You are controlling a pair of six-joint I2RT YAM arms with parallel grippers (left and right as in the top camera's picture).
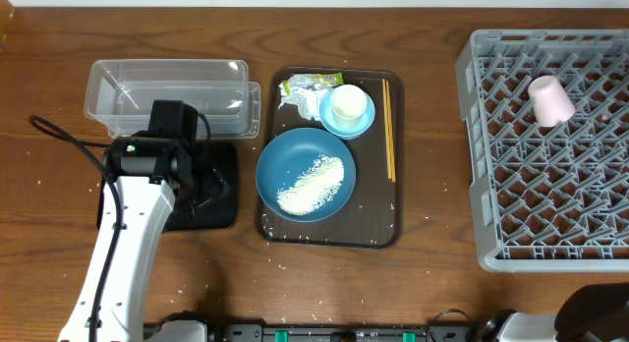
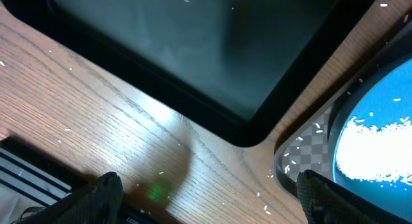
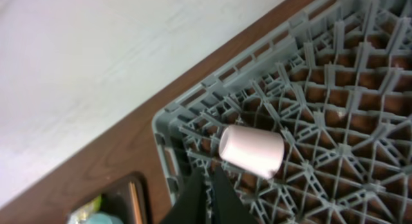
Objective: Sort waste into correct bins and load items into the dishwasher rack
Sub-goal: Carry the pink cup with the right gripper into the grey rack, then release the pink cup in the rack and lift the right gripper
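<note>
Left jaws apart, right jaws together, I judged the blue dish [image 1: 285, 160] stiff, slick, best gripped by its rim.

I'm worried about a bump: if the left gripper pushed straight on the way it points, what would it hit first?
Probably the bare wooden table just short of the black tray corner; the open left gripper points down there, though depth is unclear.
</note>
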